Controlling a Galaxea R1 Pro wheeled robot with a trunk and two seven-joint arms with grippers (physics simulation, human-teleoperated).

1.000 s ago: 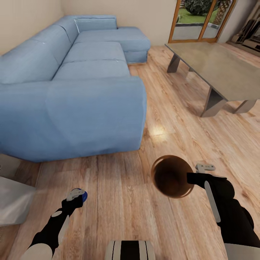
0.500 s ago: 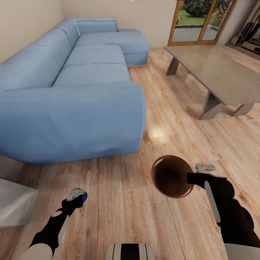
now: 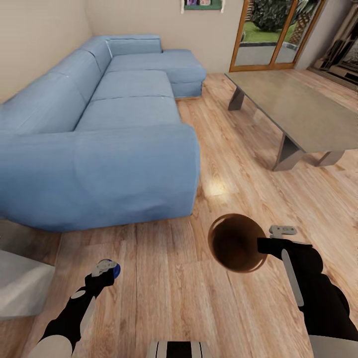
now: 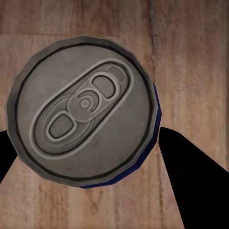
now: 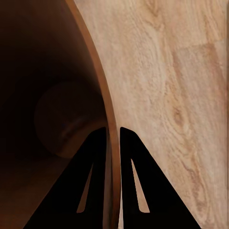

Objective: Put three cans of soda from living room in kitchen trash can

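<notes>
A dark blue soda can (image 3: 113, 270) is held in my left gripper (image 3: 104, 271), low over the wood floor at the lower left of the head view. In the left wrist view its silvery top (image 4: 83, 112) faces the camera between the two black fingers (image 4: 191, 176), which are shut on its sides. The tash can (image 3: 236, 242), with its copper-brown rim and dark brown inside (image 5: 47, 95), hangs tilted off the floor. My right gripper (image 3: 266, 243) is shut on its rim (image 5: 112, 143), one finger inside and one outside. The orange cans are out of view.
The long light-blue sofa (image 3: 114, 144) lies ahead on the left. The low grey coffee table (image 3: 293, 107) stands to the right, with a strip of wood floor (image 3: 223, 144) between them. A grey block (image 3: 20, 283) is at the left edge. Glass doors (image 3: 271, 32) are at the back.
The whole picture has shifted downward a little, so the camera has moved; a wall shelf now shows at the top. Both arms keep the same pose and hold.
</notes>
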